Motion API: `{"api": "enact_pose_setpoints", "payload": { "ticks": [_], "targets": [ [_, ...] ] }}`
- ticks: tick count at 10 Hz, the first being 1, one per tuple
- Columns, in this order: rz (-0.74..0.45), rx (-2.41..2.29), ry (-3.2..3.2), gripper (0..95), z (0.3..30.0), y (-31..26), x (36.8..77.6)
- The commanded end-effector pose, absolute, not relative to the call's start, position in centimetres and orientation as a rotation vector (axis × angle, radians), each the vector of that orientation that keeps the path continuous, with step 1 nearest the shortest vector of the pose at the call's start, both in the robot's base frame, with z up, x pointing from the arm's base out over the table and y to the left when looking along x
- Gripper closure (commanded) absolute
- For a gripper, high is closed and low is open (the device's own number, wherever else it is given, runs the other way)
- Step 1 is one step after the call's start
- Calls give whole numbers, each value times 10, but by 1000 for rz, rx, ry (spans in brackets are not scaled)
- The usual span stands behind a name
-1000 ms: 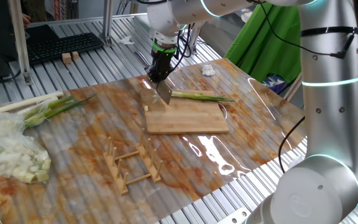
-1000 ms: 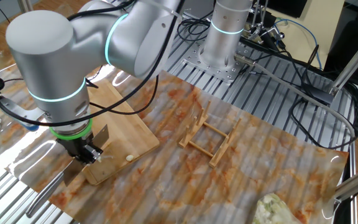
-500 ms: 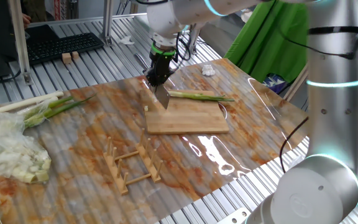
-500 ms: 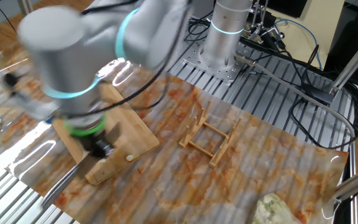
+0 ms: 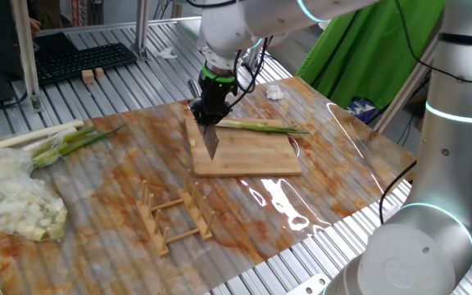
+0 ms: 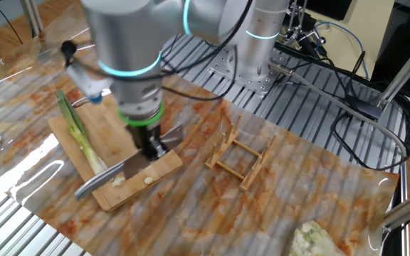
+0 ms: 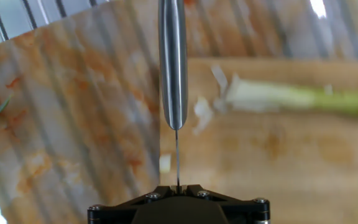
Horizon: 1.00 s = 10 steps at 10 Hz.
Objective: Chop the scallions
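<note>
One scallion (image 5: pixel 260 125) lies along the far edge of the wooden cutting board (image 5: pixel 252 157), its white end toward my gripper. The other fixed view also shows the scallion (image 6: pixel 77 135) on the board (image 6: pixel 164 163). A few short white bits (image 7: pixel 202 112) lie near its cut end, and one bit (image 6: pixel 148 180) rests at the board's end. My gripper (image 5: pixel 206 109) is shut on a knife (image 5: pixel 211 141) held over the board's left end. From the hand view I see the knife (image 7: pixel 173 62) edge-on, just left of the scallion (image 7: pixel 291 98), with the gripper (image 7: pixel 176 185) clamped on it.
A wooden rack (image 5: pixel 174 217) stands in front of the board. A bundle of whole stalks (image 5: pixel 47 141) and a pale heap in clear plastic (image 5: pixel 15 205) lie at the left. A crumpled white wad (image 5: pixel 274 93) sits behind the board.
The arm has turned a little and moved the knife along above the board's left end, near the scallion's white end. The scallion, hidden in the other fixed view before, now shows.
</note>
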State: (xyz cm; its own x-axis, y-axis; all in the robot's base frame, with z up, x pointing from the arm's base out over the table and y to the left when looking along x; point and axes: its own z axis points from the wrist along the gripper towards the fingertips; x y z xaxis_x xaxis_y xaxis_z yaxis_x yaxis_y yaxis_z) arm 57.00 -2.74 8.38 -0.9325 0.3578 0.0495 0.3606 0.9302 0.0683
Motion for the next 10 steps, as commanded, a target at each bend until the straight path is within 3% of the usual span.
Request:
{"api": "enact_pose_setpoints", "payload": {
  "ticks": [1,6,10],
  "targets": [
    [-117,-587,-3048,950,91,-22,561],
    [-38,-397,-3035,950,96,-25,567],
    [-54,-275,-3055,950,123,-23,583]
  ]
}}
